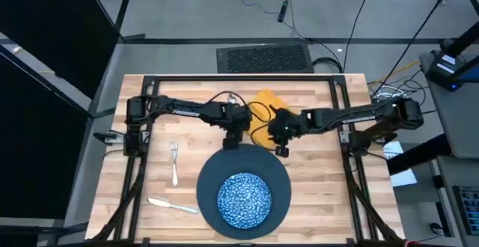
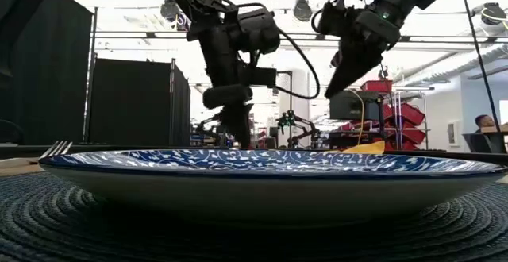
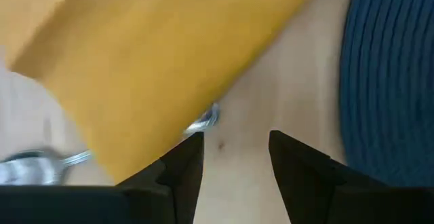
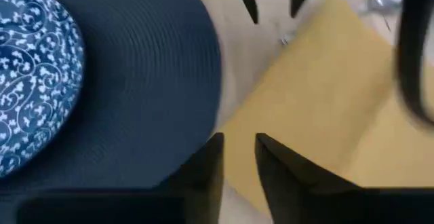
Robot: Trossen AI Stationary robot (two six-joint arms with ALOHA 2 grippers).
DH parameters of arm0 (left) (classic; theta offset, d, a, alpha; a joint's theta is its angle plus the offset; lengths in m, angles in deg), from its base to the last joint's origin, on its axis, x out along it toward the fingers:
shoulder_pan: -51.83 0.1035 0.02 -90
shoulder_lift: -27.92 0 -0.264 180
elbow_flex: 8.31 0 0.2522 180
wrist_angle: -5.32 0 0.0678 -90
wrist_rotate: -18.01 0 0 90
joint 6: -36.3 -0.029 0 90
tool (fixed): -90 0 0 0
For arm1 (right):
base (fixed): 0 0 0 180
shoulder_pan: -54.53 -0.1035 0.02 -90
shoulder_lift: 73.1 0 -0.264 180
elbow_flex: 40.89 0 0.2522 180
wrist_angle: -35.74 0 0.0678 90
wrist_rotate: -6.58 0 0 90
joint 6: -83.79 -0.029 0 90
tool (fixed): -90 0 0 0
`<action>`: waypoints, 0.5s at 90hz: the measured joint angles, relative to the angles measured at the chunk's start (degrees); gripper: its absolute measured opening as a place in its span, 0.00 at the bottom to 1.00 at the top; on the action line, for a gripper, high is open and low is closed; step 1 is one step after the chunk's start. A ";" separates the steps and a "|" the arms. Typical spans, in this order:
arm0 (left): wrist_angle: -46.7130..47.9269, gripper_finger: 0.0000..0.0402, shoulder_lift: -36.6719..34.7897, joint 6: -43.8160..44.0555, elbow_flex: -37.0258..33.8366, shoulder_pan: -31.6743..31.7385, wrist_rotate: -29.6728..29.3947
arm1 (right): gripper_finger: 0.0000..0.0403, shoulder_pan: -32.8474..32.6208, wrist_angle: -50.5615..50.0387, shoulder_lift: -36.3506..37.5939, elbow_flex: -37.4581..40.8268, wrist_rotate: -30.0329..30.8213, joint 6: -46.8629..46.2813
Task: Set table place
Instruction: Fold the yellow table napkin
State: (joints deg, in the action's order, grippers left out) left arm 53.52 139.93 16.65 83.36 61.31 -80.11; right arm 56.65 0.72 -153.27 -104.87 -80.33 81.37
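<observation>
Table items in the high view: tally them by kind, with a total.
Round dark mat: 1
Blue-and-white dish: 1
Yellow napkin: 1
Fork: 1
Knife: 1
Total: 5. No spoon is identifiable in this view.

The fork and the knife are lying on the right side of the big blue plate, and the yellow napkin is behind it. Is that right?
Not quite. In the high view the fork and knife lie to the left of the plate, not the right. The yellow napkin is indeed behind it, under the arms.
</observation>
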 joint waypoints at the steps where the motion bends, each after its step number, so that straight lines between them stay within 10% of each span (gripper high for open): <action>1: 0.01 0.38 0.00 -0.64 0.00 -0.11 -1.01 | 0.26 -0.07 0.33 -0.31 0.00 0.04 0.04; 16: -1.52 0.38 0.00 -7.75 0.00 -0.99 -11.75 | 0.44 -0.31 1.96 -5.87 0.00 1.45 -1.34; 45: -0.23 0.38 0.76 -9.80 0.01 1.20 -12.04 | 0.50 0.18 3.50 -11.95 0.00 1.69 -4.41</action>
State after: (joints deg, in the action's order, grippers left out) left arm 53.29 140.70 6.85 83.37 62.51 -92.15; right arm 56.83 4.22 -165.22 -104.87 -78.64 76.96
